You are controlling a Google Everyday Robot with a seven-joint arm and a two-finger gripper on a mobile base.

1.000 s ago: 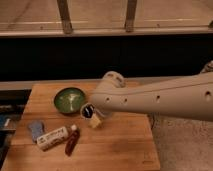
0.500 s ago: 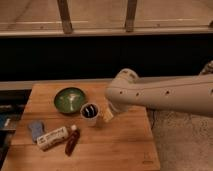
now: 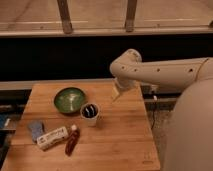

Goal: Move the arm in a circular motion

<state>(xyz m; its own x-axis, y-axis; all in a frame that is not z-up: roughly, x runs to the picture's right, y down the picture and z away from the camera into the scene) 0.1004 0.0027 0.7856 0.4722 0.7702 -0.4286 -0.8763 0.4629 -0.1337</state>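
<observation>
The thick cream-white arm (image 3: 165, 74) with small dark holes reaches in from the right, above the far right part of the wooden table (image 3: 120, 142). Its rounded joint (image 3: 127, 61) sits at the top left of the arm. The gripper (image 3: 117, 93) is the small pale yellowish tip hanging below the joint, over the table's back right area, to the right of the white cup (image 3: 90, 113). It holds nothing that I can see.
A green bowl (image 3: 69, 99) stands at the table's back left. A blue-grey sponge (image 3: 35, 130), a white packet (image 3: 52, 137) and a red bottle (image 3: 72, 140) lie at the front left. A dark counter wall runs behind the table.
The arm has swung to the right and back: the joint and tip moved from over the cup area to the table's back right.
</observation>
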